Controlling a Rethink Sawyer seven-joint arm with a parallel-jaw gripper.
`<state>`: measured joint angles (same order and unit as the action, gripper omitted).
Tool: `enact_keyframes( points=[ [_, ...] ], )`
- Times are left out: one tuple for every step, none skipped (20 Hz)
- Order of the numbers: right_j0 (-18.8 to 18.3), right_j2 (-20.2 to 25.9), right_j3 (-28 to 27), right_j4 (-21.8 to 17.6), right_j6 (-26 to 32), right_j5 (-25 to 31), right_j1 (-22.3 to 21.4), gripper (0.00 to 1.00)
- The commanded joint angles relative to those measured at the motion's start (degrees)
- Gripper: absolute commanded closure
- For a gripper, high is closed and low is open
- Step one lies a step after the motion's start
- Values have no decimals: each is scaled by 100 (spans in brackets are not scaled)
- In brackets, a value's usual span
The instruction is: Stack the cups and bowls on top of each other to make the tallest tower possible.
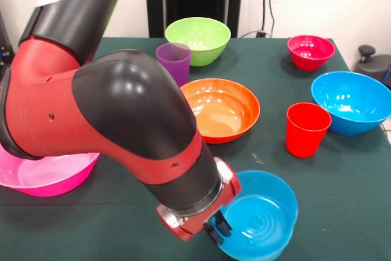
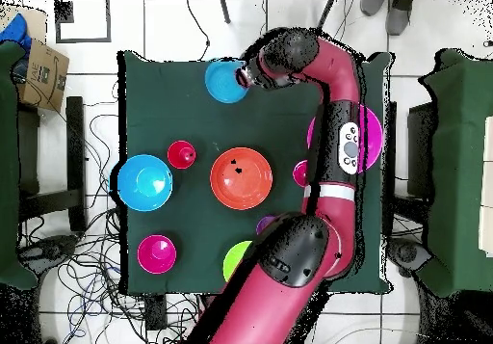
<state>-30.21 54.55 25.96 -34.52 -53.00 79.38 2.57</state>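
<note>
My gripper [image 1: 217,230] is low at the table's near edge, its dark fingers closed over the left rim of a small blue bowl [image 1: 263,215], which tilts a little. From above, the gripper [image 2: 247,75] meets that bowl [image 2: 223,80] at its right rim. The orange bowl [image 1: 220,109] sits mid-table, with the purple cup [image 1: 174,60] just behind it. A red cup [image 1: 307,129] stands upright to its right. The lime green bowl [image 1: 198,40] and a small red-magenta bowl [image 1: 310,51] sit at the back. No pieces are stacked.
A large blue bowl [image 1: 351,102] lies at the right edge and a large pink bowl [image 1: 46,175] at the left, partly under my arm [image 1: 122,120]. The arm's bulk hides the table's left middle. Seen from above, a small reddish piece [image 2: 300,173] peeks out beside the arm.
</note>
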Motion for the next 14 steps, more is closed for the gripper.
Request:
enact_keyframes(
  points=[
    [-196,-971,994,-415,1137,60,111,100],
    [-207,-998,1037,-391,1150,89,97,100],
    [-213,-1019,1050,-379,1171,140,95,100],
    [-220,-1035,1077,-360,1178,149,94,100],
    [-224,-1042,1090,-345,1182,158,95,100],
    [-231,-1043,1106,-325,1180,162,99,100],
    [-237,-1035,1115,-302,1179,159,104,100],
    [-242,-1032,1119,-278,1193,156,114,100],
    [-247,-1033,1119,-252,1214,151,125,100],
    [-249,-1036,1116,-232,1235,143,136,100],
    [-255,-1038,1117,-216,1246,128,146,100],
    [-258,-1038,1119,-198,1257,121,152,100],
    [-265,-1034,1119,-178,1261,122,156,100],
    [-268,-1024,1117,-160,1261,122,159,100]
  ],
)
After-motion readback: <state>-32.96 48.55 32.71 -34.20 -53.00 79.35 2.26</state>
